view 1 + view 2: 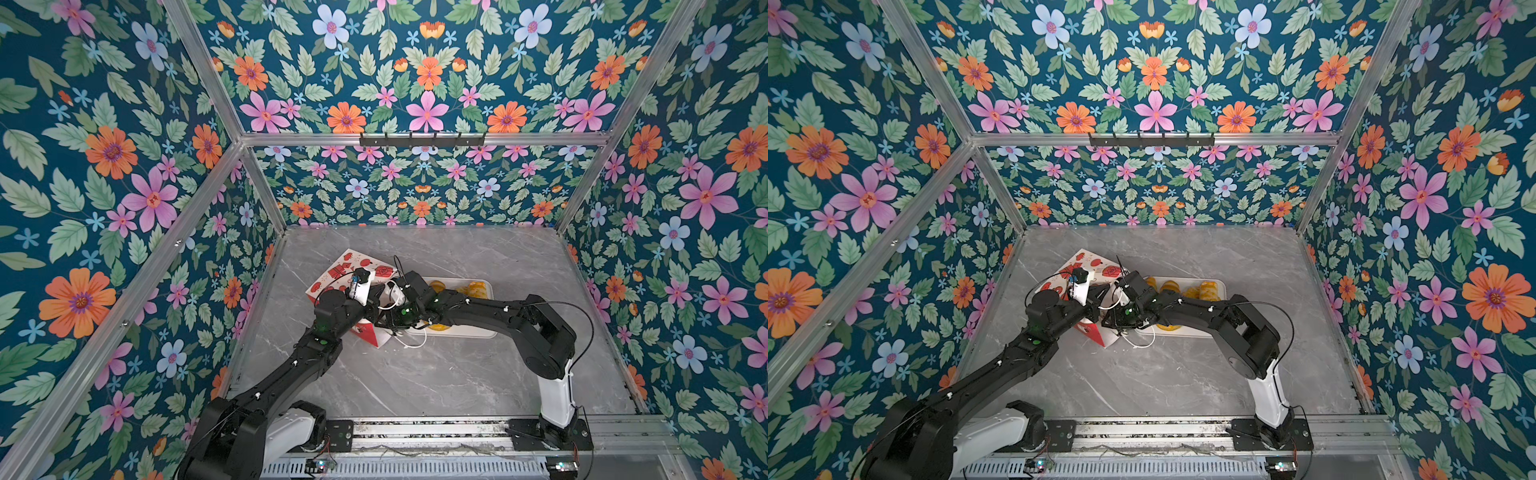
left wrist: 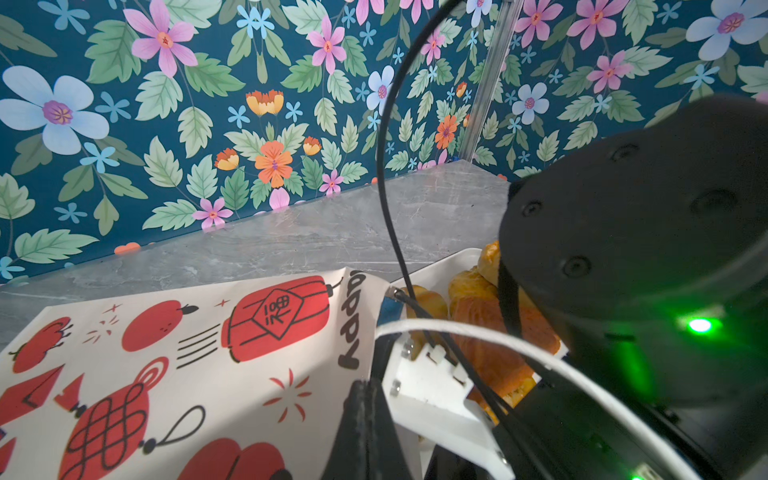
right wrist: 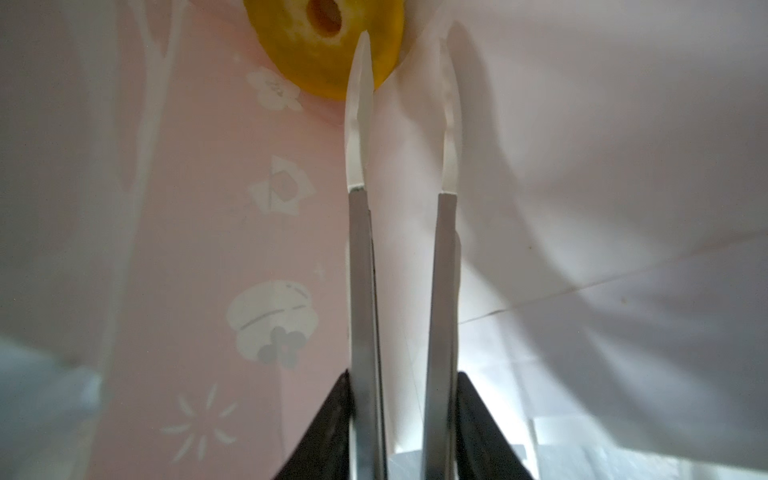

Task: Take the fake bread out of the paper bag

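Inside the paper bag (image 3: 199, 249), right pincer (image 3: 405, 41) slightly parted and empty, yellow ring cake (image 3: 299, 54) just beyond its tips, left pincer (image 2: 365, 415) closed on the bag's rim, other fake bread (image 1: 478, 286) on white tray (image 1: 465, 333) beside the bag, on grey table (image 1: 415, 374)

Robot test cell, probably lab: aluminium frame (image 1: 291, 139), floral-print panels (image 1: 428, 62), marble-look tabletop (image 1: 415, 374), mounting rail (image 1: 415, 432).

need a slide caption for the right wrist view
Right gripper inside the paper bag, jaws slightly apart, a yellow ring cake lying just ahead of its fingertips.
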Action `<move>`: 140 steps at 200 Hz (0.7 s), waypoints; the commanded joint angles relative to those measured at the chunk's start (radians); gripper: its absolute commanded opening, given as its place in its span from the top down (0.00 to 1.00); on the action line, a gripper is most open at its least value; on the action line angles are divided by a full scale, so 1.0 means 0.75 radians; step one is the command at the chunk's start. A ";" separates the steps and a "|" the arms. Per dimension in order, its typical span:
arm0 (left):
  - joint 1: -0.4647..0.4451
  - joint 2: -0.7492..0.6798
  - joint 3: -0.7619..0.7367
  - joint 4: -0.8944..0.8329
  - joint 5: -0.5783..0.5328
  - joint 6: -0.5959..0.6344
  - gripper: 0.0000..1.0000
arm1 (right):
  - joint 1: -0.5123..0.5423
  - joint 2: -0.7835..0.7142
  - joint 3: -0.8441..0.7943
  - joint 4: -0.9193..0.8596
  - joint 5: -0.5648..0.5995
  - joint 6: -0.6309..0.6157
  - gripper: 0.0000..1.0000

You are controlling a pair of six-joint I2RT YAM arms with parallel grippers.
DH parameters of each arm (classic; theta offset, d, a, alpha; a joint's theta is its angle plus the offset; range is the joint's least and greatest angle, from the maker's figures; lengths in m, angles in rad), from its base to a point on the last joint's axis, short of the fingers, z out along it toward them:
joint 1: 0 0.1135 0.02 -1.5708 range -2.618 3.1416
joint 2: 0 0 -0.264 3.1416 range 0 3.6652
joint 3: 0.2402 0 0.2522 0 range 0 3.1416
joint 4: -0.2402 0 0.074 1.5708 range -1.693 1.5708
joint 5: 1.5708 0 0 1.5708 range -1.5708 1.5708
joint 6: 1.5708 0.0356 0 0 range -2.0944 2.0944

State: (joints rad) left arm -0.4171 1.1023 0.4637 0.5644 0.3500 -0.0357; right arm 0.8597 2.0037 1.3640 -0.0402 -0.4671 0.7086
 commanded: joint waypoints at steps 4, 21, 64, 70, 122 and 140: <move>0.002 0.011 -0.001 0.092 0.043 -0.019 0.97 | -0.001 0.012 -0.002 0.134 -0.032 0.036 0.60; 0.001 0.017 -0.003 0.109 0.058 -0.028 0.97 | 0.001 0.028 0.009 0.154 -0.048 0.041 0.58; 0.001 0.022 -0.004 0.130 0.086 -0.047 0.97 | 0.000 0.056 0.025 0.232 -0.096 0.058 0.57; 0.001 0.023 -0.007 0.134 0.091 -0.052 0.97 | 0.000 0.058 0.032 0.229 -0.106 0.056 0.57; 0.002 0.014 -0.028 0.159 0.128 -0.079 0.97 | -0.001 0.104 0.073 0.239 -0.146 0.021 0.57; 0.000 0.009 -0.037 0.176 0.135 -0.094 0.97 | -0.001 0.129 0.085 0.254 -0.158 0.024 0.57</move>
State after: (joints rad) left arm -0.4152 1.1149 0.4427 0.6422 0.3950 -0.0818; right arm 0.8593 2.0827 1.4120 0.0784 -0.5510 0.7467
